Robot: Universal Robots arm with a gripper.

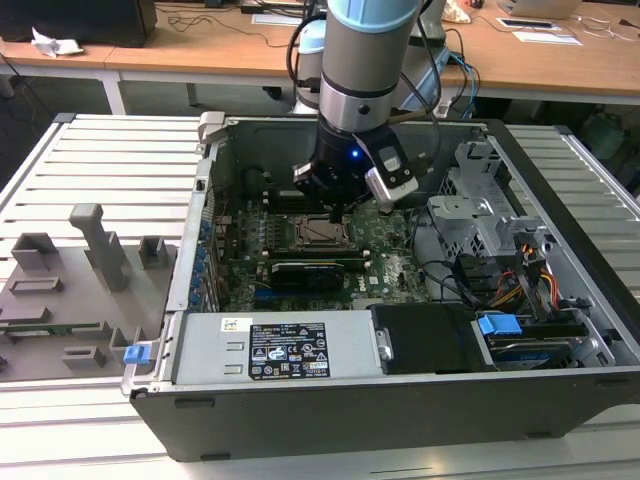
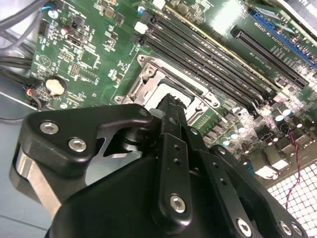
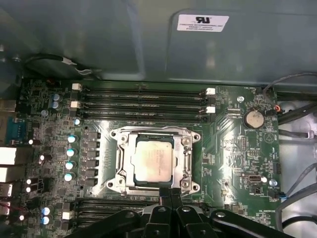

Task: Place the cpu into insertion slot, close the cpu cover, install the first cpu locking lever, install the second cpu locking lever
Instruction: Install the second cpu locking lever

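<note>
The cpu (image 3: pixel 154 161), a small flat square with a pale metal top, already lies in the insertion slot (image 3: pixel 130 159) at the middle of the green motherboard (image 3: pixel 233 148), and the cpu cover (image 3: pixel 185 159) looks folded down as a thin metal frame around it. You would judge the chip light, rigid and fragile on its underside, best held by its edges; the cover is stiff sheet metal, best pushed at its rim. The hand (image 3: pixel 170 192) hangs just above the socket's near edge, its fingertips pressed together on nothing. Around it stands the open computer case (image 1: pixel 300 400) on a slatted worktop (image 1: pixel 100 160).
</note>
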